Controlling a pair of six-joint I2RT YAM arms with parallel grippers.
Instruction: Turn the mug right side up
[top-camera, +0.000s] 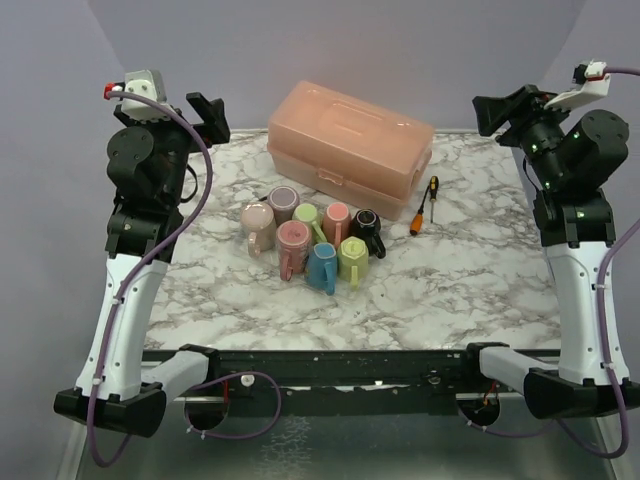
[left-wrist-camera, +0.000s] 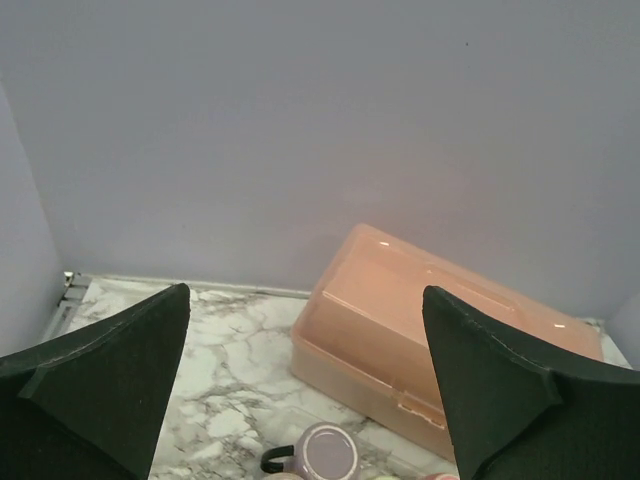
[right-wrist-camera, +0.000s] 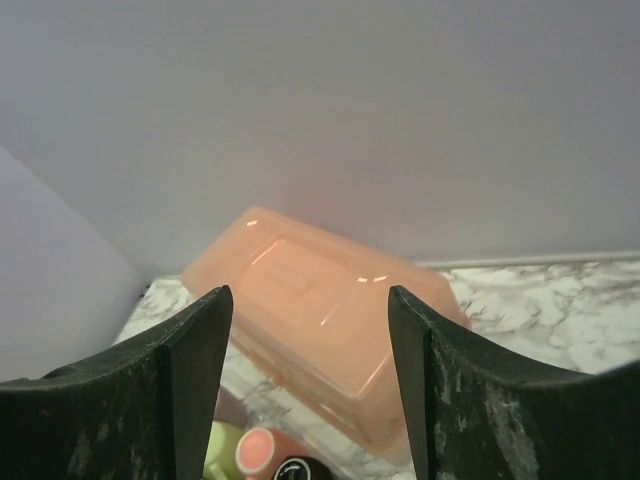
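Note:
Several small mugs stand in a tight cluster mid-table: beige, mauve, light green, salmon, black, speckled pink, blue and yellow-green. The mauve mug shows a flat base on top, so it stands bottom up. The salmon mug and the black mug differ in colour. My left gripper is open and empty, raised high over the back left, and looks level at the back wall. My right gripper is open and empty, raised at the back right.
A closed translucent orange box stands behind the mugs and shows in both wrist views. An orange-and-black screwdriver lies to the right of the box. The marble table ends at a black rail in front.

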